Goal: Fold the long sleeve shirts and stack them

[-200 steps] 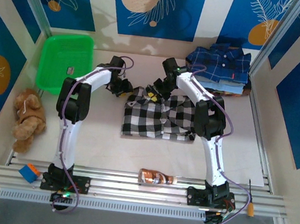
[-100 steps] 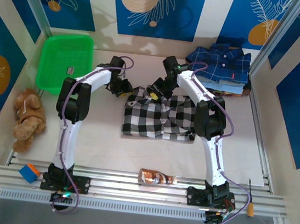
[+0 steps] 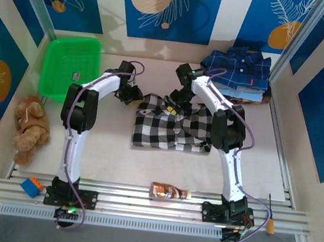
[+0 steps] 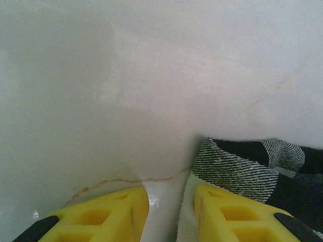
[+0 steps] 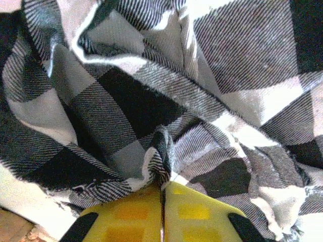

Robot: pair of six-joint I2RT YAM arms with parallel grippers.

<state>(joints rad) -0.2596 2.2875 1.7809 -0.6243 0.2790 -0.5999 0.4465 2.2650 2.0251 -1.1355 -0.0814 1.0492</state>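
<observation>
- Right gripper (image 5: 163, 195) is pinched together on a raised ridge of the shirt (image 5: 202, 75), at its far edge.
- My left gripper (image 4: 170, 201) sits low over the tabletop (image 4: 151, 75) with its jaws apart. The shirt's corner lies just beside one finger, and nothing is clamped there.
- The shirt lies spread mid-tabletop, well apart from the stack (image 3: 237, 74) of folded shirts in the far right corner, which has a navy one on top.
- The step in hand, as I judge it, is bringing the far edge over for a fold.
- To do it well, I should first close the left gripper on its corner so both sides rise together.
- Then I should lift only enough to clear the cloth, draw evenly toward myself, and lay the edge flat before letting go.
- My right hold is a thin ridge, perhaps a single layer, so it could slip or bunch if I pull fast.
- The tabletop is pale and smooth with a faint brown hairline mark. Cloth should slide on it, so dragging may shift the whole shirt.
- Blue leaf-print panels close in on three sides.
- A green basket (image 3: 70, 67) and a toy (image 3: 29, 127) sit to the left, and a bottle (image 3: 170, 191) lies at the near edge. All are outside the fold's path.
</observation>
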